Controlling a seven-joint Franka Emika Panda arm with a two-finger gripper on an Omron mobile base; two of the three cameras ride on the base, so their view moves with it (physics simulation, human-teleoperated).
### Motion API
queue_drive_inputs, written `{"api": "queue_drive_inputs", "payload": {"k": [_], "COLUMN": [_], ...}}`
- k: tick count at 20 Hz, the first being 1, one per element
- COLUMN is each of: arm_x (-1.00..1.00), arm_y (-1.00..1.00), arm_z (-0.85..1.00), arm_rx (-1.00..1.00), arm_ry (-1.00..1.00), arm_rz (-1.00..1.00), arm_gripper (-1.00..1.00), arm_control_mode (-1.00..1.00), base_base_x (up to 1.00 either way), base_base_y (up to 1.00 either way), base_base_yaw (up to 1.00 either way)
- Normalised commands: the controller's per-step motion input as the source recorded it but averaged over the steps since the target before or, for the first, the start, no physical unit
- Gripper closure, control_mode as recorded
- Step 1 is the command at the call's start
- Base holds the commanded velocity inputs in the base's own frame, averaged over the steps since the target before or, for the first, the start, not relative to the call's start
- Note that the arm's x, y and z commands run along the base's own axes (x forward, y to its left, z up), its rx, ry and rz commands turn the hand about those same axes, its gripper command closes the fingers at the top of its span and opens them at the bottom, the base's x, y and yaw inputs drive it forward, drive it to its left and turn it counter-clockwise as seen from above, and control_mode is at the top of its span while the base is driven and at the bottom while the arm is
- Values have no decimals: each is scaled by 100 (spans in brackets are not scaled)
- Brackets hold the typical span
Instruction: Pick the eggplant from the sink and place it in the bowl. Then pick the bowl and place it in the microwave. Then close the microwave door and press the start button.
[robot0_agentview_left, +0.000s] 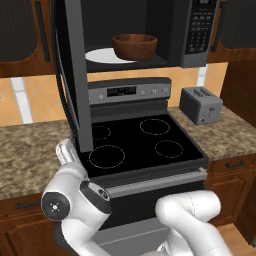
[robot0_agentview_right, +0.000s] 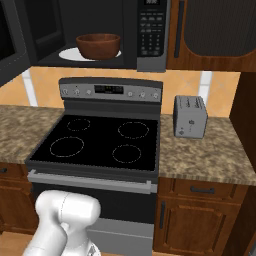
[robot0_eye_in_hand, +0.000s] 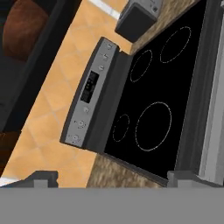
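Our gripper hangs empty, fingertips apart, in front of the stove, off to its left. With the bowl on the microwave turntable, the microwave door stands open: rigid, hinged, best pushed at its outer edge.

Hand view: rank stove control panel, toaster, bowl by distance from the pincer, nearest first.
From the pincer, at the bottom edge of the hand view:
1. Stove control panel, well beyond the fingertips, mid-left.
2. Toaster, top centre, on the counter past the stove.
3. Bowl, top left, inside the microwave.
Toaster versus bowl is a close call.
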Motion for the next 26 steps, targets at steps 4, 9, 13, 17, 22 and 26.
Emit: {"api": "queue_drive_inputs", "payload": {"k": [4, 9, 13, 17, 22, 26], "arm_x": [18, 11, 7, 14, 4, 14], "arm_y": [59, 12, -23, -50, -81, -100], "arm_z": [85, 86, 56, 46, 30, 15], "arm_rx": [0, 0, 0, 2, 7, 13], "arm_ry": [-16, -17, -12, -5, -2, 0], "arm_rz": [-21, -26, -29, -28, -22, -18], "arm_gripper": [-100, -100, -100, -100, -100, -100], "arm_control_mode": [-100, -100, -100, -100, -100, -100], "base_base_x": [0, 0, 0, 0, 0, 0], "base_base_y": [0, 0, 0, 0, 0, 0], "base_base_yaw": [0, 0, 0, 0, 0, 0]}}
